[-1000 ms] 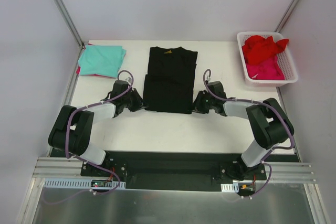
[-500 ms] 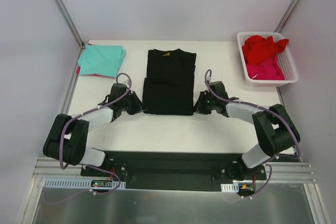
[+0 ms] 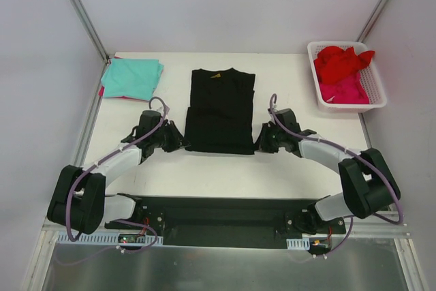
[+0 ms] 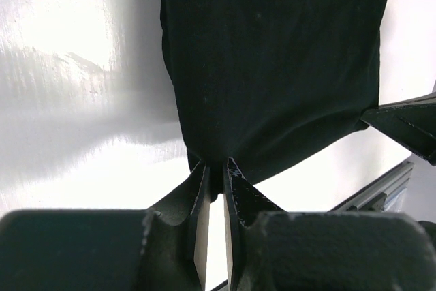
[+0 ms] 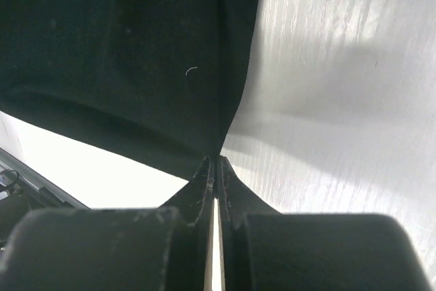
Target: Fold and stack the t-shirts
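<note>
The black t-shirt (image 3: 221,110) lies folded lengthwise in the middle of the table, collar at the far end. My left gripper (image 3: 180,143) is shut on its near left corner, and in the left wrist view the cloth (image 4: 272,66) bunches between the fingertips of that gripper (image 4: 215,165). My right gripper (image 3: 261,143) is shut on the near right corner, where the right wrist view shows the shirt's edge (image 5: 136,66) pinched at the tips of the gripper (image 5: 216,161). A folded teal t-shirt (image 3: 131,77) lies at the far left on a pink one (image 3: 103,91).
A white slotted basket (image 3: 318,90) stands at the far right holding a crumpled red shirt (image 3: 343,61) and a pink shirt (image 3: 347,90). Grey walls and metal posts enclose the table. The black base rail (image 3: 218,212) runs along the near edge.
My right gripper has shut on the shirt's near right corner. Both arms have drawn back toward the near edge, and the black t-shirt has slid a little nearer with them.
</note>
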`<state>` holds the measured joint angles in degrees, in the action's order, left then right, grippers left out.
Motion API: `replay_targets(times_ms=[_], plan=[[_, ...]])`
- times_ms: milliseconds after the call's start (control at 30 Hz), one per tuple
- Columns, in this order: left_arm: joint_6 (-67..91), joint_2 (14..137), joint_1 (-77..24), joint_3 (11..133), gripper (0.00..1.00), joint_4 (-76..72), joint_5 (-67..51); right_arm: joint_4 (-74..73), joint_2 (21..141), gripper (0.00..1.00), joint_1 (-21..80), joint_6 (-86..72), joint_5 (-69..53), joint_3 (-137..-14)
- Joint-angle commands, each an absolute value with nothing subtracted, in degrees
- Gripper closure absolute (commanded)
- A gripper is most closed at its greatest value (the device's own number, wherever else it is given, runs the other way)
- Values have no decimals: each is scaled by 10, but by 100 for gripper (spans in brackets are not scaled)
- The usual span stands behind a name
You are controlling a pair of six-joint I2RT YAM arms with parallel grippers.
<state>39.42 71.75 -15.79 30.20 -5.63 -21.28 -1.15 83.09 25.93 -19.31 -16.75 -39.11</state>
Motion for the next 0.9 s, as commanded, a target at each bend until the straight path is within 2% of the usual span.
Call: replay_targets(times_ms=[0,200,567,700,867], plan=[[385,687,-156,291,100,-34,-212,-78,783,99,256,-171,-134,-374],[401,641,-170,274,100,-21,-207,-133,689,99,258,-174,-129,-353],[481,509,-300,238,100,62,-132,-222,520,99,290,-219,-106,-310],[484,440,-309,255,100,118,-116,-271,465,99,301,-224,-92,-314],[474,409,-311,300,100,165,-95,-315,428,99,303,-221,-76,-351]])
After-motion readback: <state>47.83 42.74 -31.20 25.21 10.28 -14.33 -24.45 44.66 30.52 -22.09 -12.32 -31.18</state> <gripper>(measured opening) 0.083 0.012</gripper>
